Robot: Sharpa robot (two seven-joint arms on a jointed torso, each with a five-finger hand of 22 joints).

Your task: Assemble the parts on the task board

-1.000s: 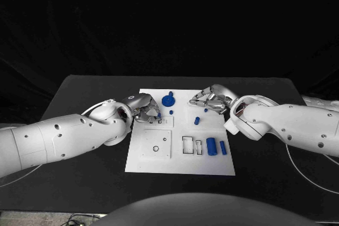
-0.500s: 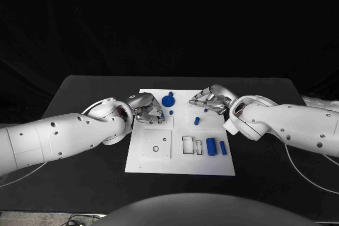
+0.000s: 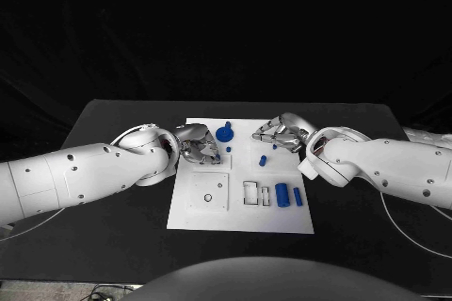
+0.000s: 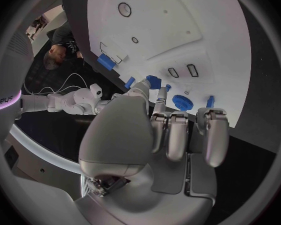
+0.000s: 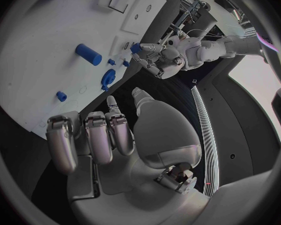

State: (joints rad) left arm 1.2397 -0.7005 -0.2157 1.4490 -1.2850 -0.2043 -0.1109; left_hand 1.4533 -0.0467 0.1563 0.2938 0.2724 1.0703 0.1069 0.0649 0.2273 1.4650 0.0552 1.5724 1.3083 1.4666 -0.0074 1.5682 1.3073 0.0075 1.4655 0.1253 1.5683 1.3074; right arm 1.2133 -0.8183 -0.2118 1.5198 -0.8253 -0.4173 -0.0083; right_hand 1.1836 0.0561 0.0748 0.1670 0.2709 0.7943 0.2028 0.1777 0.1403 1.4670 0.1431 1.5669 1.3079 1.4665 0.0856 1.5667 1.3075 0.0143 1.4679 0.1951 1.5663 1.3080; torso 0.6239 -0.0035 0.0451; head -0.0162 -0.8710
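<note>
The white task board (image 3: 240, 213) lies mid-table. My left hand (image 3: 200, 148) hovers over its back left part, just left of the blue gear (image 3: 224, 134). In the left wrist view its thumb and a finger pinch a small blue part (image 4: 154, 81); the right wrist view shows that part (image 5: 135, 48) at the left hand's (image 5: 158, 58) fingertips. My right hand (image 3: 281, 132) hangs over the board's back right corner with its fingers (image 5: 85, 137) slightly bent and nothing in them. A small blue peg (image 3: 262, 160) stands between the hands.
A thick blue cylinder (image 3: 281, 194) and a thinner one (image 3: 298, 196) lie at the board's front right, beside rectangular slots (image 3: 251, 192). A square plate with a round hole (image 3: 208, 191) sits at the front left. Black table surrounds the board.
My left arm has rolled and its hand has shifted slightly right, toward the gear. The right hand has stayed in place.
</note>
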